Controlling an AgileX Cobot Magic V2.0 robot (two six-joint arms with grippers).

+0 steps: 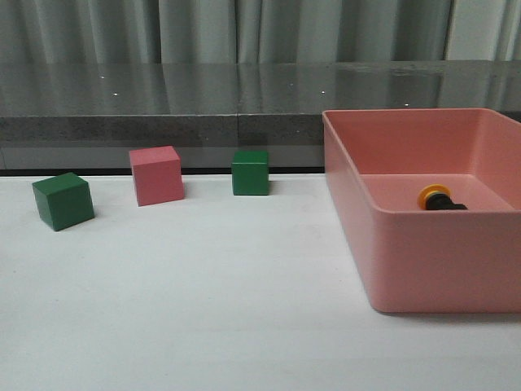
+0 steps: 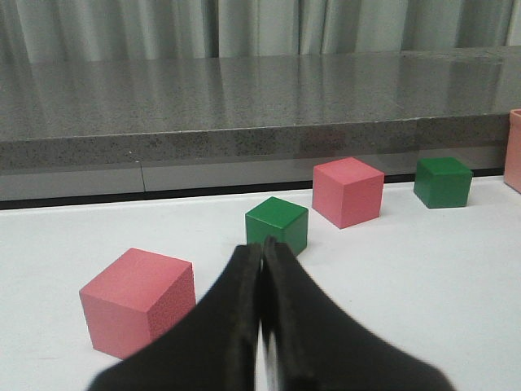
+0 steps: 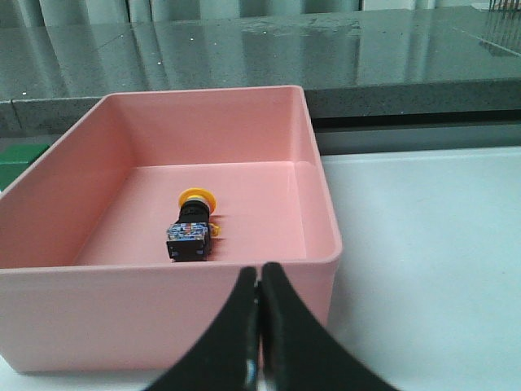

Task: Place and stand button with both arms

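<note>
At the lower right of the front view, the small yellow-capped black push-button (image 1: 440,199) lies toppled inside the pink plastic bin (image 1: 423,269), untouched, since left claw (image 2: 261,254) and right claw (image 3: 259,277) hang pressed together, empty.

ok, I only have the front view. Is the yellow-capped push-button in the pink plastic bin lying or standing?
Observer: Lying on its side. The right wrist view shows the button on the floor of the bin, square base nearest that camera.
Operator: Grippers? None in my view.
Observer: The right gripper is shut, outside the bin's near wall.
Operator: Left?
Observer: The left gripper is shut too, empty, with a second pink cube near it that your view misses.
</note>
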